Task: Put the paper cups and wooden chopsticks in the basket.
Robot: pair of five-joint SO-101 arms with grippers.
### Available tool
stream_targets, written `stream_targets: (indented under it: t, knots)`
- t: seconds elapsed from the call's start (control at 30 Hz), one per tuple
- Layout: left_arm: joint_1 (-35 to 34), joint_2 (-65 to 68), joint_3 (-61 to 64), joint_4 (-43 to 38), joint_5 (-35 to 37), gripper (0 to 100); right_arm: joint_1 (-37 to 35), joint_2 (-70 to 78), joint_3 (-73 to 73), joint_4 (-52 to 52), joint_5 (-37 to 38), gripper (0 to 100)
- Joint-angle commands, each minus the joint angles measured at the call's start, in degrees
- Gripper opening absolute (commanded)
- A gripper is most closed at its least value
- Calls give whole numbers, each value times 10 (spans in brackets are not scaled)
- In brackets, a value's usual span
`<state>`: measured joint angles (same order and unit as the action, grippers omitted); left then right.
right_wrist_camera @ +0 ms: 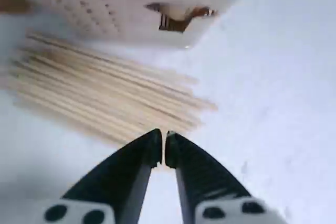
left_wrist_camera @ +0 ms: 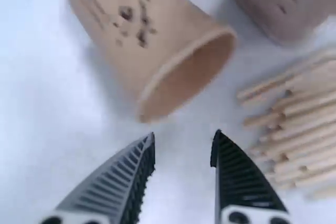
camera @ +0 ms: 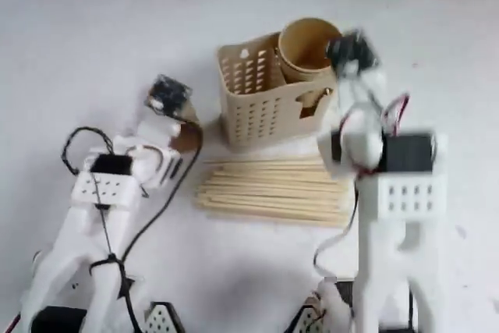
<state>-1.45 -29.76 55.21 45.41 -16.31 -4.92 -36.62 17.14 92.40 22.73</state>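
A beige slotted basket (camera: 253, 103) stands at mid-table with two nested paper cups (camera: 306, 46) upright in it. A third paper cup (left_wrist_camera: 152, 40) lies on its side to the basket's left, mouth toward my left gripper (left_wrist_camera: 184, 137). That gripper is open and empty, just short of the cup's rim. A flat pile of wooden chopsticks (camera: 273, 189) lies in front of the basket. My right gripper (right_wrist_camera: 161, 148) is shut and empty, hovering over the right end of the chopsticks (right_wrist_camera: 105, 95), with the basket (right_wrist_camera: 121, 9) beyond.
The white table (camera: 93, 44) is bare around the things. The left arm (camera: 117, 173) trails black cables on the left. The right arm (camera: 394, 193) stands right of the chopsticks, close to the basket's right corner.
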Motion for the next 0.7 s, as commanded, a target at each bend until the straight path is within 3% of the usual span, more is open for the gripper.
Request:
stream_targets:
  t: [0.0, 0.23, 0.4, 0.67]
  knots:
    - [-37, -6, -92, 32, -1, 191, 32, -138, 177, -50, 60, 23]
    - [-59, 0, -192, 69, -82, 193, 161, -355, 439, -131, 179, 23]
    - [-55, 8, -190, 69, -145, 193, 255, -447, 498, -141, 224, 24]
    - [-32, 109, -196, 44, -194, 225, 291, -468, 616, -220, 226, 24]
